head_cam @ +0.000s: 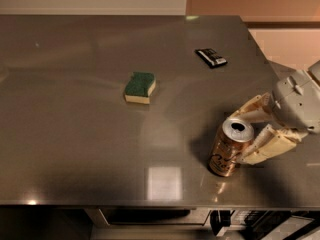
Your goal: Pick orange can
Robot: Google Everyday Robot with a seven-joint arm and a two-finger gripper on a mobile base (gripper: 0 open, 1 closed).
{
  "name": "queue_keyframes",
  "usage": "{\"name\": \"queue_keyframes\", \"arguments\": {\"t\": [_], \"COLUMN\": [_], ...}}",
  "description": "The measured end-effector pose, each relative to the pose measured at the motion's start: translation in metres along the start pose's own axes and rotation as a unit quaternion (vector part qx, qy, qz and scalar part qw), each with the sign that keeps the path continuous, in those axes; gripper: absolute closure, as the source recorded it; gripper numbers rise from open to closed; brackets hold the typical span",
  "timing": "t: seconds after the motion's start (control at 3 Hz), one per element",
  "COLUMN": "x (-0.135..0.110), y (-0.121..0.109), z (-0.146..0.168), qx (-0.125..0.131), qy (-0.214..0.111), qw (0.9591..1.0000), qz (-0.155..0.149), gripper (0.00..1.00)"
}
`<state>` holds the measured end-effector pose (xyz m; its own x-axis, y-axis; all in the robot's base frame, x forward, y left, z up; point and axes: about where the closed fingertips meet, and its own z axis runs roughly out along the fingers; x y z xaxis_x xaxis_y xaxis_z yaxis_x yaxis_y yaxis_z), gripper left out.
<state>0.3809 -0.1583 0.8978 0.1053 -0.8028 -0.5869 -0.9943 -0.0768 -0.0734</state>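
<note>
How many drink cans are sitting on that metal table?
1. The orange can stands front-right on the table, the gripper closing around it. None seems hidden.

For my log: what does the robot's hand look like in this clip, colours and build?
The hand, at the right edge of the table beside the orange can, has two cream, tapered fingers on a pale grey, rounded wrist housing. No cables or markings show.

No writing can be read here. The orange can (229, 151), between the closing fingers of the tool (236, 138) over the tabletop (75, 134), bears dark cursive lettering, illegible. The black object (210, 57) beyond the tool shows unreadable pale marks.
</note>
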Motion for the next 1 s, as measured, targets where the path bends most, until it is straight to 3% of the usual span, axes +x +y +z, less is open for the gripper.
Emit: {"name": "queue_keyframes", "arguments": {"t": [0.33,0.67,1.0], "x": [-0.015,-0.032,-0.048], "y": [0.000,-0.007,-0.020], "z": [-0.010,-0.026,-0.042], "qx": [-0.012,-0.027,-0.035], "qy": [-0.019,-0.019,-0.011], "qw": [0.9997,0.9994,0.9993], "qz": [-0.004,-0.007,-0.009], "gripper": [0.86,1.00,1.00]}}
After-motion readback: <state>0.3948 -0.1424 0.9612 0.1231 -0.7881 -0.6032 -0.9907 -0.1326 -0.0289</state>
